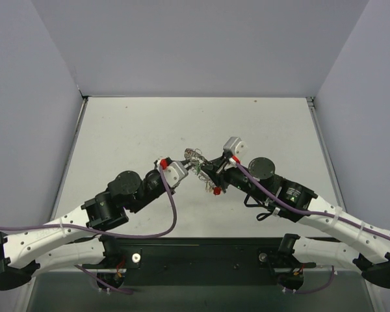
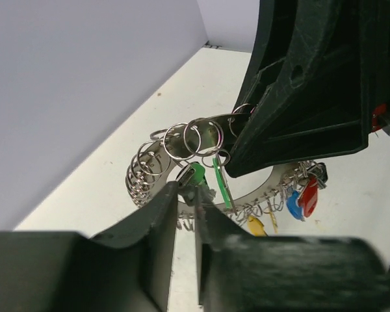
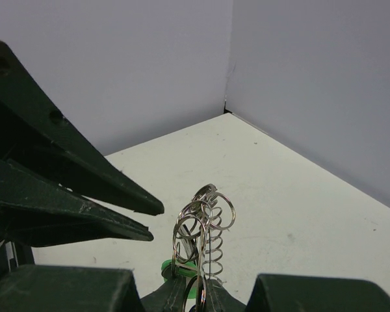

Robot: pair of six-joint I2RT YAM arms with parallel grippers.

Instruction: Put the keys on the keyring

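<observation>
The keyring is held above the table between my two grippers. In the left wrist view it is a grey band strung with many small wire rings. Blue, red, yellow and black keys hang from its far side. My left gripper is nearly closed, with a green key just beyond its tips. My right gripper is shut on the keyring; its fingers come in from the upper right. A red key dangles below them.
Grey walls enclose the white table on the left, back and right. The left gripper's fingers fill the left side of the right wrist view, close to the ring. Both arms converge at the table's middle.
</observation>
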